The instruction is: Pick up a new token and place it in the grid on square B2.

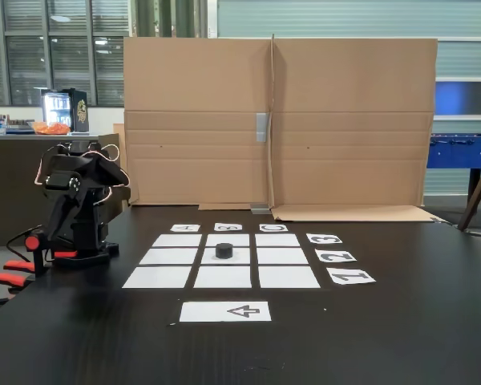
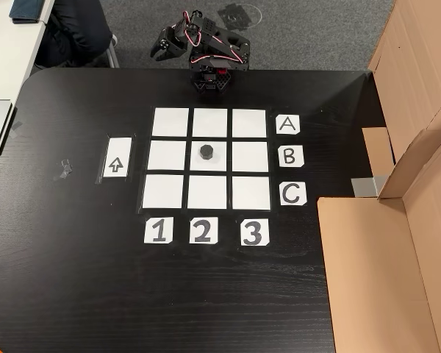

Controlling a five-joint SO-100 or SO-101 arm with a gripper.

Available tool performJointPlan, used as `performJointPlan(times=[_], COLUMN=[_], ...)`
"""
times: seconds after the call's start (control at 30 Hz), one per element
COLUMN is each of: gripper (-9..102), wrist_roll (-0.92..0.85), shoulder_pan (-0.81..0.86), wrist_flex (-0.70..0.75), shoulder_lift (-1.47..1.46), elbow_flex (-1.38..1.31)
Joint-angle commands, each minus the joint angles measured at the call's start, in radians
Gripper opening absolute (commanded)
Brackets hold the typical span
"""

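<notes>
The token [image 1: 224, 250] [image 2: 206, 152], a small black puck, rests on square B2 [image 1: 242, 257] [image 2: 217, 163], the centre sheet of the grid [image 1: 176, 240] [image 2: 170, 122] of nine white rectangles. My arm [image 1: 76, 200] is folded over its base at the table edge beside row A, well clear of the grid. The gripper [image 2: 160, 50] hangs past that edge and holds nothing; how its jaws stand is too small to read.
A white arrow sheet [image 1: 224, 311] [image 2: 117, 157] lies beside column 1. Letter labels [image 2: 288, 156] and number labels [image 2: 201, 232] edge the grid. A cardboard wall [image 1: 280, 120] [image 2: 382, 265] borders the table. A seated person [image 2: 73, 29] is near the table corner.
</notes>
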Motion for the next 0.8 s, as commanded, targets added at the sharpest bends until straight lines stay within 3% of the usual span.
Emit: performJointPlan(times=[0.0, 0.77], gripper=[3, 1], wrist_roll=[0.005, 0.005], shoulder_pan=[-0.011, -0.012], wrist_flex=[-0.012, -0.008], shoulder_lift=[0.015, 0.032], elbow_flex=[0.005, 0.023])
